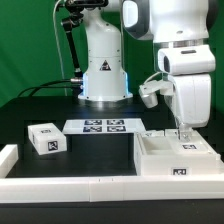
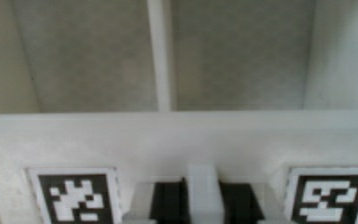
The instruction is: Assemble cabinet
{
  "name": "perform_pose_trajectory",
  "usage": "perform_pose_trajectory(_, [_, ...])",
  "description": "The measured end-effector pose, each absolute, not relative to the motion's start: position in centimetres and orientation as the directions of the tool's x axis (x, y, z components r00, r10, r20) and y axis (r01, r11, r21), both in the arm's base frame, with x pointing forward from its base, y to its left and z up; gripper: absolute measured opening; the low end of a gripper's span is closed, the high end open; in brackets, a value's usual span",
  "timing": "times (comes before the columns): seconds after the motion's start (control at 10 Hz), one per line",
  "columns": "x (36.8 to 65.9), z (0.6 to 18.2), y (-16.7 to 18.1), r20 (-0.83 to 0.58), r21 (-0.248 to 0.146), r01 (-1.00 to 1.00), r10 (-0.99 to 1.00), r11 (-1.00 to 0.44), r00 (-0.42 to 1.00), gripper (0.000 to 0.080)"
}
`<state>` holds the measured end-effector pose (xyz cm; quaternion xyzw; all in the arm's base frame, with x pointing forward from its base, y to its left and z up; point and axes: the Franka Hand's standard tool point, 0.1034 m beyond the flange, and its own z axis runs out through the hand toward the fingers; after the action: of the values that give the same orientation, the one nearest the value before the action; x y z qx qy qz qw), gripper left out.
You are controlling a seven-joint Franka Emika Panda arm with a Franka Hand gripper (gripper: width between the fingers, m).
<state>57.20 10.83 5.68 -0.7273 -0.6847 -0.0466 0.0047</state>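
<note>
Pointing down, fingers (image 1: 183,127) at tagged wall of cabinet (image 1: 160,160)

1. Cabinet (image 1: 172,160): white panels, with black-and-white square tags (image 2: 73,197) on the front.
2. Block (image 1: 45,140): white, with a black-and-white tag on its top and another on its side.
3. Marker board (image 1: 105,127): white, printed with black-and-white tags.
4. Table (image 1: 100,150): black.
5. Arm (image 1: 170,25): white, with a black joint.
6. Base (image 1: 103,70): white, with a black triangle mark.
</note>
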Motion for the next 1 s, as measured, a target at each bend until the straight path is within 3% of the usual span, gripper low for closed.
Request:
perform_pose_trajectory(0.2, [58.08,5.7,10.82,0.074,0.057,0.997,0.996,-0.058,0.053,0.0071])
perform_pose_trajectory(0.5, [58.17,5.56,10.87,0.058,0.01,0.999,0.997,-0.046,0.045,0.0071])
perform_pose_trajectory(0.8, [58.16,5.59,10.8,0.056,0.008,0.999,0.997,-0.043,0.043,0.0071])
perform_pose_trajectory(1.0, [58.32,5.81,10.56,0.055,0.013,0.999,0.998,-0.034,0.033,0.0319])
